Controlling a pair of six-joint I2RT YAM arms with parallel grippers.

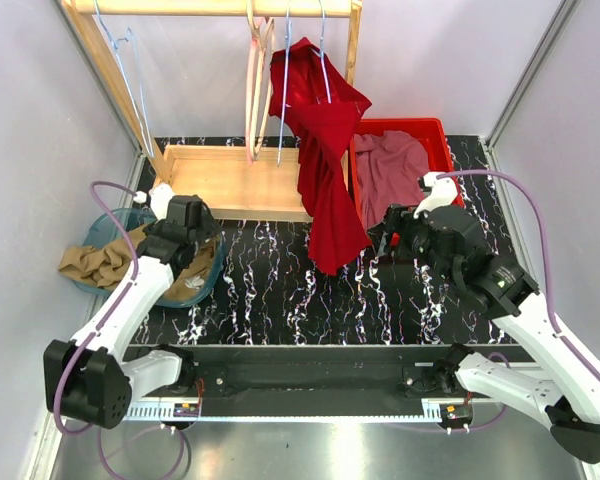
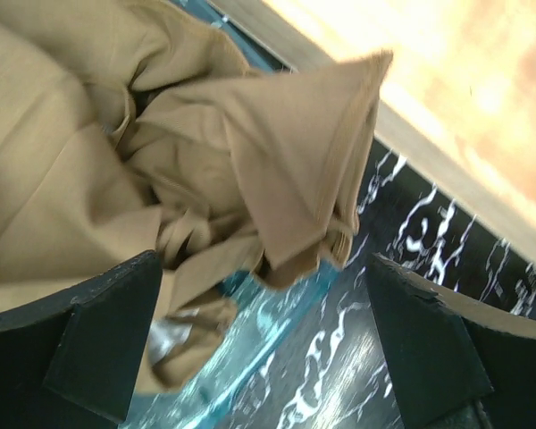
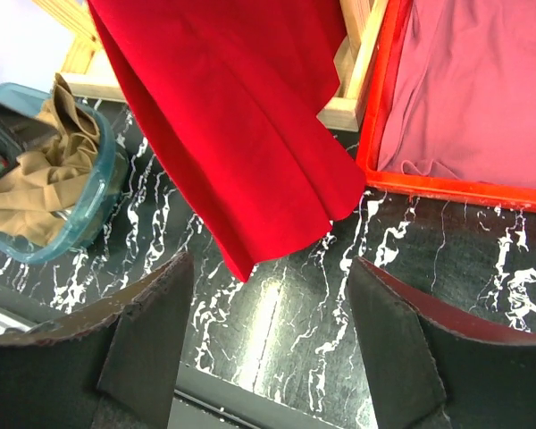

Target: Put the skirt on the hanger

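Left claw [image 2: 268, 357] hangs with jaws apart and empty, just above the tan cloth [image 2: 116, 179] heaped in the basket [image 3: 89, 223]. Right claw [image 3: 268, 340] is likewise spread and grips nothing. Ahead of it the skirt [image 3: 232, 134] drapes from a hanger [image 1: 323, 50] on the rack [image 1: 220, 8], hem low over the table [image 3: 447, 241]. The drape looks lopsided to me, so a brush from the right claw could drag it off the hanger. Ahead and to that claw's right, the bin [image 3: 375, 116] wall and the rack's foot crowd in. Bare table lies beneath it and to its left, toward the basket.
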